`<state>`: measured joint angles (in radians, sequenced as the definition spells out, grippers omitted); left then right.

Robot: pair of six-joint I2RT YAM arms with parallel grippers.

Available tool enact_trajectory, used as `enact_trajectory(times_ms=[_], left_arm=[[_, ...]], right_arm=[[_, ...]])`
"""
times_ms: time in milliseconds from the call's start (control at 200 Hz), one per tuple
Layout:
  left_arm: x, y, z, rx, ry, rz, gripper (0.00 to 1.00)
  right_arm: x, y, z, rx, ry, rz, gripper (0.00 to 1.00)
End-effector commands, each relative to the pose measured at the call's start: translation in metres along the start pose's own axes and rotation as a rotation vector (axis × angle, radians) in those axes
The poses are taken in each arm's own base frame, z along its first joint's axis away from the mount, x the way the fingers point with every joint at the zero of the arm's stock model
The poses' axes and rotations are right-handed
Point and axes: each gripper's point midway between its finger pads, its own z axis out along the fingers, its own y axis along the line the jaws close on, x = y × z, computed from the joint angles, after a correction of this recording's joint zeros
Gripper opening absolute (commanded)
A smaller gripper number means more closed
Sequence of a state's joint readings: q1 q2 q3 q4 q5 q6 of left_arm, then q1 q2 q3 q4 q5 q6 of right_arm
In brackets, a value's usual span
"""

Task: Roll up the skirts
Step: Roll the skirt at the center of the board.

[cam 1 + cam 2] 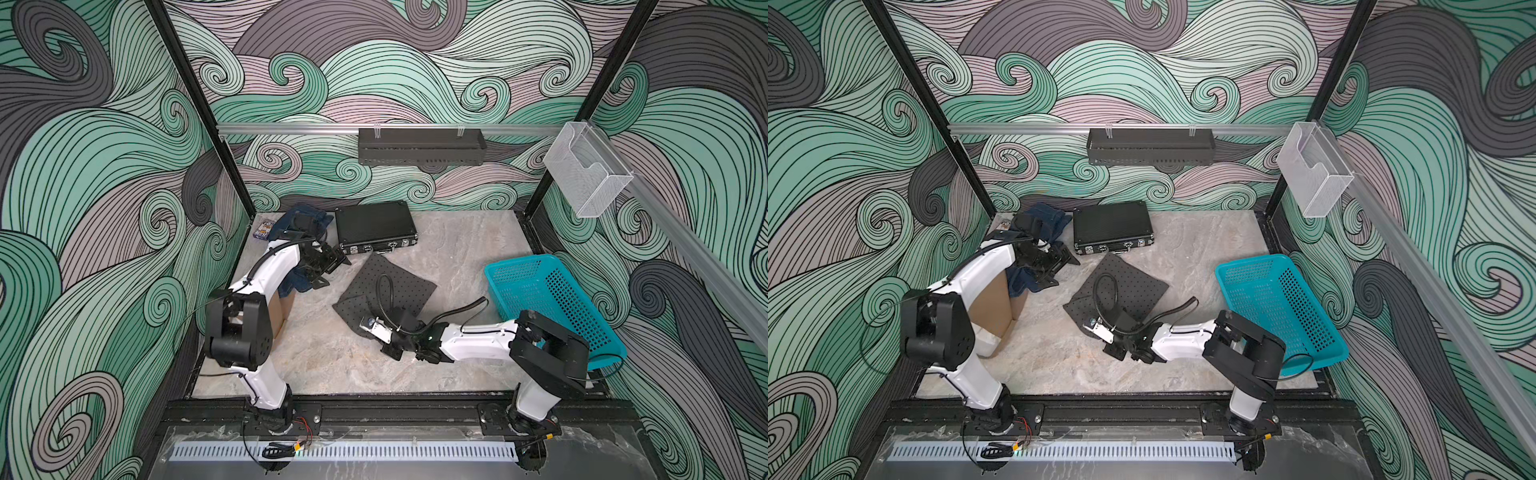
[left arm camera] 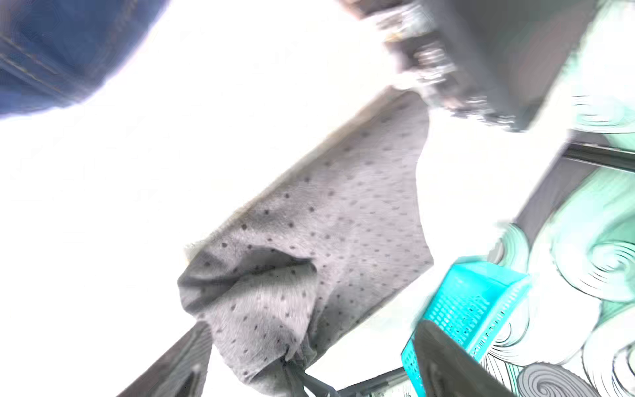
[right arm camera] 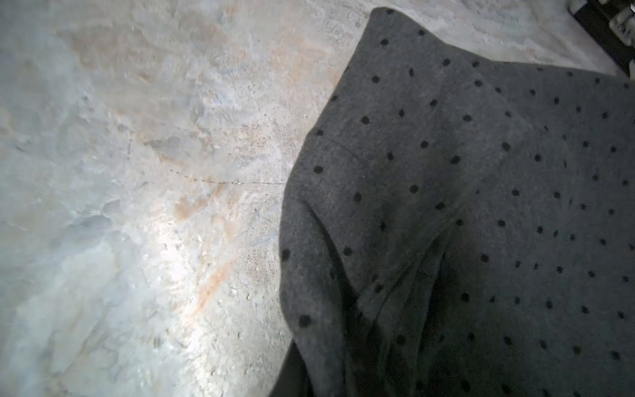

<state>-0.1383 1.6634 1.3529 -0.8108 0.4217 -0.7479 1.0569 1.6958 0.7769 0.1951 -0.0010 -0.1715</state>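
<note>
Left gripper [image 1: 332,272] hangs with jaws spread wide and nothing between them, the blue denim skirt [image 1: 321,217] heaped just behind it and the black hard case [image 1: 374,230] close alongside; right gripper [image 1: 370,334] is pinched onto the near corner of the dotted grey skirt [image 1: 390,286], which lies spread on the table [image 1: 457,249] between the two grippers
</note>
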Motion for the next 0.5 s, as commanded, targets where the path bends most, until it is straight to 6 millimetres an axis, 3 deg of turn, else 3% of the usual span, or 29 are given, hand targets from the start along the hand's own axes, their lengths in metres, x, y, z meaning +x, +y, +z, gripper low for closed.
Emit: enact_trajectory(times_ms=[0,235,496], left_arm=[[0.029,0.021,0.001,-0.006,0.016,0.027,0.95],[0.083,0.038,0.051,0.166,0.128,0.013,0.98],[0.081,0.042,0.085,0.12,0.144,-0.029,0.99]], right_arm=[[-0.023,0.003,-0.016,-0.156,-0.142,0.258,0.0],[-0.034,0.0,-0.031,-0.31,-0.236,0.328,0.0],[-0.036,0.006,-0.041,-0.455,-0.267,0.375,0.0]])
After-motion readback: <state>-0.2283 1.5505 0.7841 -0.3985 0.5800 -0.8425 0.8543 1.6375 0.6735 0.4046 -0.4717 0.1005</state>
